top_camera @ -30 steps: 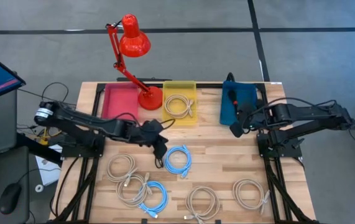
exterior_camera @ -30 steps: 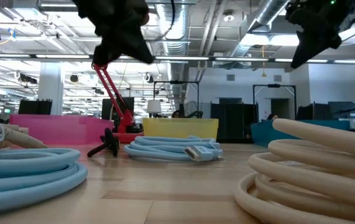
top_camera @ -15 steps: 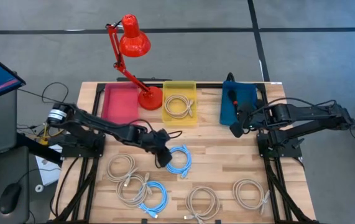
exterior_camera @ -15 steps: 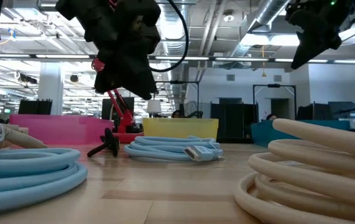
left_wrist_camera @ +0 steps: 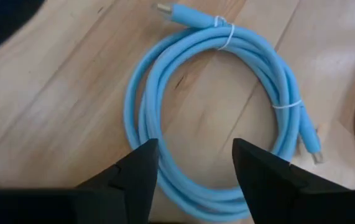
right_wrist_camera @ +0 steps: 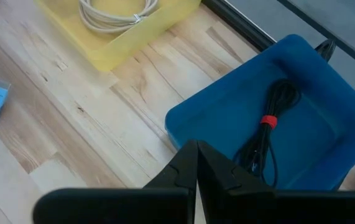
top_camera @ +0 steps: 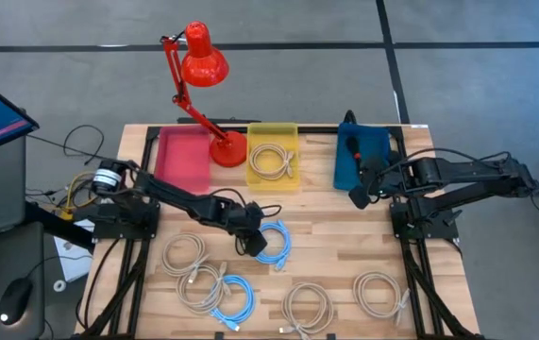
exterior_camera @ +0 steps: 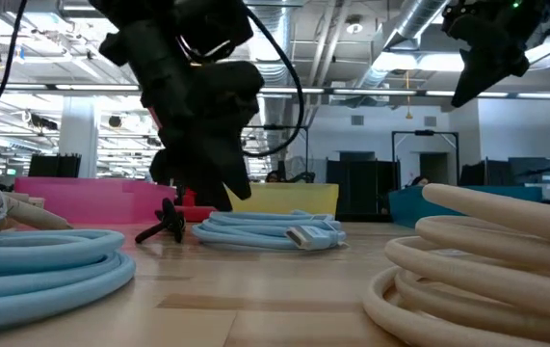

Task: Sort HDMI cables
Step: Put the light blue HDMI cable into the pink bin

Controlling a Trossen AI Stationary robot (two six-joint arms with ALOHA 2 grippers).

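Note:
A light blue coiled HDMI cable (top_camera: pixel 272 241) lies flat on the table's middle. My left gripper (top_camera: pixel 251 242) slants down over the coil's left side, open. In the left wrist view its two fingers stand either side of the coil's near strands (left_wrist_camera: pixel 193 186); I see no touch. A second light blue coil (top_camera: pixel 235 300) and several beige coils (top_camera: pixel 185 255) lie near the front edge. One beige coil (top_camera: pixel 271 161) sits in the yellow bin, a black bundle (right_wrist_camera: pixel 270 124) in the blue bin. My right gripper (top_camera: pixel 359 197) hangs shut by the blue bin.
Pink bin (top_camera: pixel 182 151), yellow bin (top_camera: pixel 274 132) and blue bin (top_camera: pixel 362 156) stand in a row along the far edge. A red desk lamp (top_camera: pixel 203 66) has its base (top_camera: pixel 227 149) between the pink and yellow bins. Bare wood lies between the blue coil and the right arm.
My left gripper has come down toward the table and reached a little toward the right edge, onto the middle light blue coil, tipping further downward, and its fingers have opened. The coil has not moved.

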